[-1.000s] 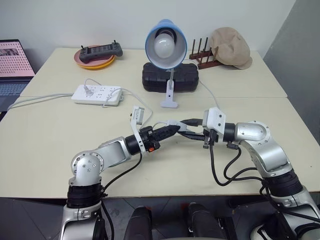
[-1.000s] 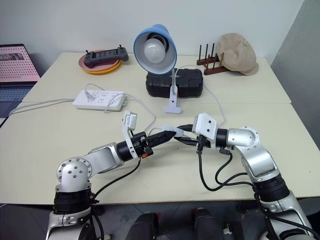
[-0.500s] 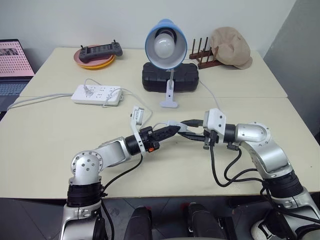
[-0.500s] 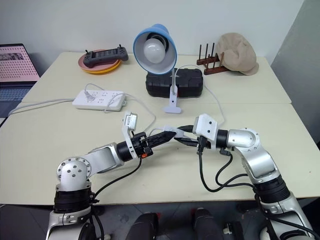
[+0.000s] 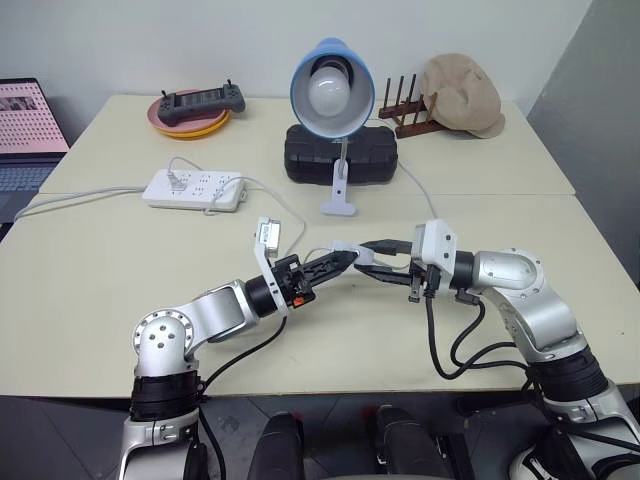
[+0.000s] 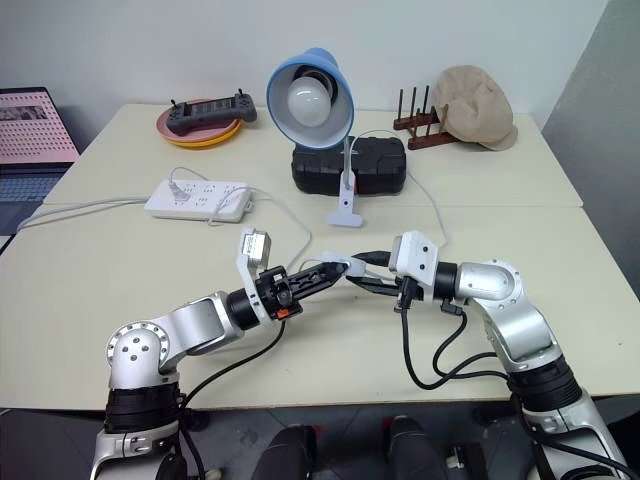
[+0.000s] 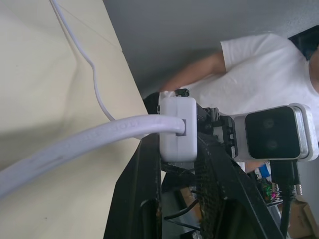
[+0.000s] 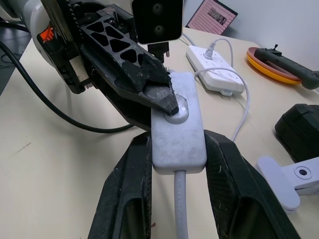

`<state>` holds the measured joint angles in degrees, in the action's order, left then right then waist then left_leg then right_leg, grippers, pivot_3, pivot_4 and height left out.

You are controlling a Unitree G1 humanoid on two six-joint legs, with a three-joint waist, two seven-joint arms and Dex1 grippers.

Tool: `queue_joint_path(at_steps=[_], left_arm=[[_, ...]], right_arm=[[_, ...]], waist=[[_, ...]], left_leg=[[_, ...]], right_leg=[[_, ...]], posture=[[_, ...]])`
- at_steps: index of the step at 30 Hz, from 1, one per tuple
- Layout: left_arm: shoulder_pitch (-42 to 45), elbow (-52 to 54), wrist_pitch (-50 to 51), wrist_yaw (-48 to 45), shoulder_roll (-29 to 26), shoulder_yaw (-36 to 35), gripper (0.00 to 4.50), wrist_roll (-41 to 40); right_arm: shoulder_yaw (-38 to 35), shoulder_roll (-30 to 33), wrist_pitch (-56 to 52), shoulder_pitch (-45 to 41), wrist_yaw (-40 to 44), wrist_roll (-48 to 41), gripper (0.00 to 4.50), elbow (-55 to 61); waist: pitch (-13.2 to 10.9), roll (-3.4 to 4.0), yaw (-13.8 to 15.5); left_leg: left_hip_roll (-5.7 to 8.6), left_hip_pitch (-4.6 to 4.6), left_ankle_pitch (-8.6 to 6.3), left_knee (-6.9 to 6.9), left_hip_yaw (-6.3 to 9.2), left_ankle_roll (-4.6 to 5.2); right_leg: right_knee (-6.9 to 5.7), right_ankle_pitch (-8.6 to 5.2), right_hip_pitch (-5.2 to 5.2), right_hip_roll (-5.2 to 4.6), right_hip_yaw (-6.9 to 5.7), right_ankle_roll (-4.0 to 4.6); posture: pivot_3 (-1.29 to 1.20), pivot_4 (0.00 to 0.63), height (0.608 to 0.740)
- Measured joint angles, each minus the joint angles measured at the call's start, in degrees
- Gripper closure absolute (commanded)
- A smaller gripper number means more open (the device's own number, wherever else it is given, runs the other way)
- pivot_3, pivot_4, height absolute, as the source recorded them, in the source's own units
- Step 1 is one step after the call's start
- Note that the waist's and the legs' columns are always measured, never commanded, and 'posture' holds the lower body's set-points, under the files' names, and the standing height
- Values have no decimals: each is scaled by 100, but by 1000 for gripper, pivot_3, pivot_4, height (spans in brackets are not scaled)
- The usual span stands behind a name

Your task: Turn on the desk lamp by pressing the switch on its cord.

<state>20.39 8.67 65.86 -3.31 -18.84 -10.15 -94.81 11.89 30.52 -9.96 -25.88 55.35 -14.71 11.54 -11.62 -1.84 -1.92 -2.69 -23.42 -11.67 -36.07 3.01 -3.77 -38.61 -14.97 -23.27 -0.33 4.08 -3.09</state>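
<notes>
Right wrist view has the switch [image 8: 177, 128] clamped between the right gripper's [image 8: 175, 164] two black fingers, one on each long side, its round button facing up and the cord [image 8: 180, 206] leaving its near end. The left gripper [image 8: 167, 102] comes in from the opposite side with its fingers around the switch, and one tip rests on the button. Seen from the head, the two grippers meet nose to nose above the front table [image 5: 90, 300], with the switch [image 5: 343, 247] held between them off the surface. Beyond the grippers stands the desk lamp [image 5: 331, 95], its blue shade tilted toward the robot and its bulb unlit, the white base [image 5: 338, 207] on the table just past the meeting point. Behind the base sits a black case [image 5: 340, 155]. Farther off on the left gripper's side lies a white power strip [image 5: 195, 188], and beyond that a controller [image 5: 202, 101] on an orange plate [image 5: 190, 124]. Past the right gripper's side sit a wooden rack [image 5: 408, 112] and a beige cap [image 5: 461, 93].
</notes>
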Motion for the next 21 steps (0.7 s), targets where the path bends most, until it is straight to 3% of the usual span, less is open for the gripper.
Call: queue_joint_path(at_steps=[4, 5, 17, 19, 21], left_arm=[[-9, 3, -58, 122, -87, 69, 3932, -189], [-15, 14, -83, 132, -114, 95, 3235, -212], [-171, 265, -429, 130, -479, 81, 868, -714], [-170, 339, -437, 92, -503, 111, 547, -731], [-169, 451, -443, 49, -570, 236, 547, -628]], right_arm=[[1, 0, 43, 20, -2, 0, 3402, 1], [2, 0, 50, 29, -3, 0, 3402, 3], [-140, 105, 1, 108, -84, 51, 3402, -181], [-129, 102, -32, 110, -87, 80, 3402, -223], [-110, 87, -50, 110, -87, 126, 3402, -261]], waist=[[0, 0, 1], [0, 0, 2], [0, 0, 8], [0, 0, 8], [0, 0, 7]], left_leg=[[0, 0, 0, 0, 0, 0], [0, 0, 0, 1, 0, 0], [0, -2, -1, 4, -3, -1], [0, -3, -1, 4, -3, -1], [1, -3, -1, 4, -3, -1]], right_leg=[[2, 0, 0, 0, 0, 0], [3, 0, 0, 0, 0, 0], [9, -2, -1, -1, 1, 3], [10, -2, -1, -1, 1, 3], [10, -2, -1, -1, 1, 3]], posture=[[0, 150, 740], [0, 150, 740], [0, 150, 740], [0, 150, 740], [0, 150, 740]])
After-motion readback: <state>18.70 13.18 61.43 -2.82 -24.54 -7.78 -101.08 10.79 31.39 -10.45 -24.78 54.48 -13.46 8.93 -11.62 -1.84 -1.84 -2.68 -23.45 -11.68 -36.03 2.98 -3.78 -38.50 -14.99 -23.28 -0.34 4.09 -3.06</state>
